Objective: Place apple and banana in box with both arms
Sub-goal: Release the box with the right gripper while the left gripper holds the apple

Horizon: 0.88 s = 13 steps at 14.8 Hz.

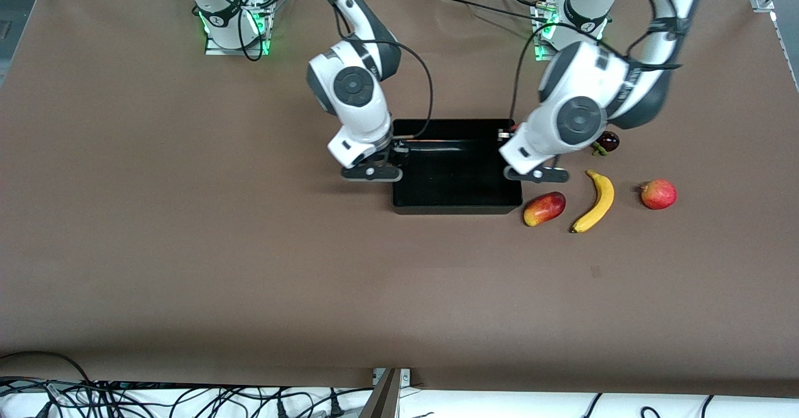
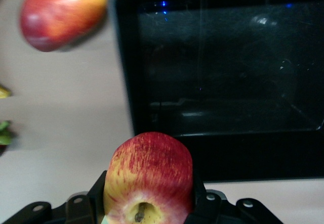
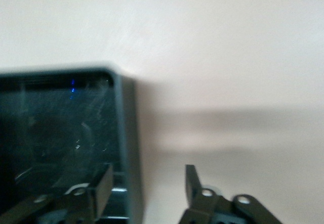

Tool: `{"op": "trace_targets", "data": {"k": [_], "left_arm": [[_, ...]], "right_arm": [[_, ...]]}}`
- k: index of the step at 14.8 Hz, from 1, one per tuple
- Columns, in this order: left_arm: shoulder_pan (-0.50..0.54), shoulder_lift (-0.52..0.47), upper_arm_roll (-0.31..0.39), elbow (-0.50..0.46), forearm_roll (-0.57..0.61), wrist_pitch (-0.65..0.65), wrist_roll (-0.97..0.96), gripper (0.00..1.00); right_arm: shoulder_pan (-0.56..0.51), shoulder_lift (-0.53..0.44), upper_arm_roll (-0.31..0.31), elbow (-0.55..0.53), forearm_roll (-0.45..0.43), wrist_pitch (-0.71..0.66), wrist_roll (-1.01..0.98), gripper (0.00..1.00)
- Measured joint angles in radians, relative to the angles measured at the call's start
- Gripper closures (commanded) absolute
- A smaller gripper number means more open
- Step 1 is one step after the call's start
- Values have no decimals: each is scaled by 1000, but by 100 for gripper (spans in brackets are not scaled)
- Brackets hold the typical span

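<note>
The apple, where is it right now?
The apple is held in the left gripper, in the air over the box's edge at the left arm's end.

The left arm reaches down from its base, its wrist bent toward the front camera. The left hand [image 2: 148, 204] is clamped on the apple [image 2: 149, 176], fingers pressed against both sides. The right arm bends likewise, and the right hand [image 3: 148, 188] hangs with fingers parted, holding nothing.

The red, yellow-streaked apple [image 2: 148, 178] sat clamped in the left gripper [image 2: 147, 204] at lower centre. The curved yellow banana [image 1: 595, 201] lay beside the empty black box [image 1: 455, 204], centre-right.
</note>
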Motion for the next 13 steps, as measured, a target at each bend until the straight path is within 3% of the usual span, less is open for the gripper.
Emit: {"op": "trace_targets", "data": {"k": [5, 9, 10, 11, 13], "left_arm": [[-56, 26, -10, -197, 0, 339, -77, 90], [-132, 112, -19, -255, 0, 503, -200, 86], [-138, 112, -18, -249, 1, 501, -213, 56], [-138, 114, -18, -248, 1, 503, -218, 1], [-138, 115, -18, -248, 1, 503, -225, 0]], "right_arm": [[-44, -153, -227, 80, 61, -309, -256, 0], [-46, -280, -359, 74, 63, -468, -372, 0], [-28, -307, -405, 66, 61, -488, -396, 0], [3, -329, -461, 54, 56, -504, -416, 0], [42, -363, -522, 36, 28, -531, -441, 0]]}}
